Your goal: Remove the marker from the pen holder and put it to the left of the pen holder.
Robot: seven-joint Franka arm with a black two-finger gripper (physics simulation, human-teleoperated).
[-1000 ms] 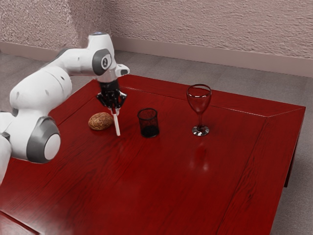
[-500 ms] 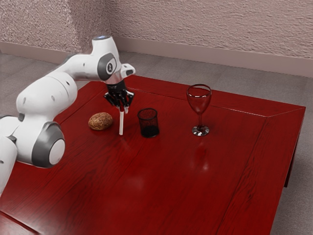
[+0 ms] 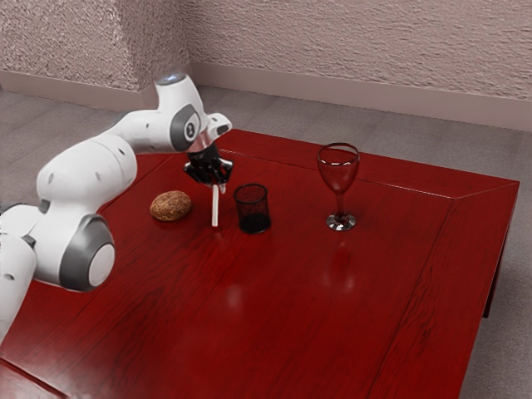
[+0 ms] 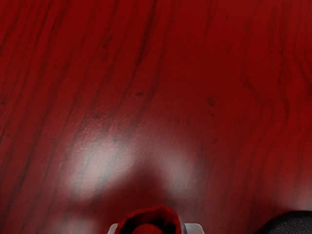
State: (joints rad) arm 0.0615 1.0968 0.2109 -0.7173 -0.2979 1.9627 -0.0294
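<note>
Gripper (image 3: 217, 186) — downward, near pen holder (image 3: 253, 219)

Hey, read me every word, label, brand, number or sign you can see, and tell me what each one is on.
No readable text.
Arm: small mark on a round joint, too small to read.
Marker, pen holder, stemmed glass, brown lumpy thing, table: no lettering that I can make out.
</note>
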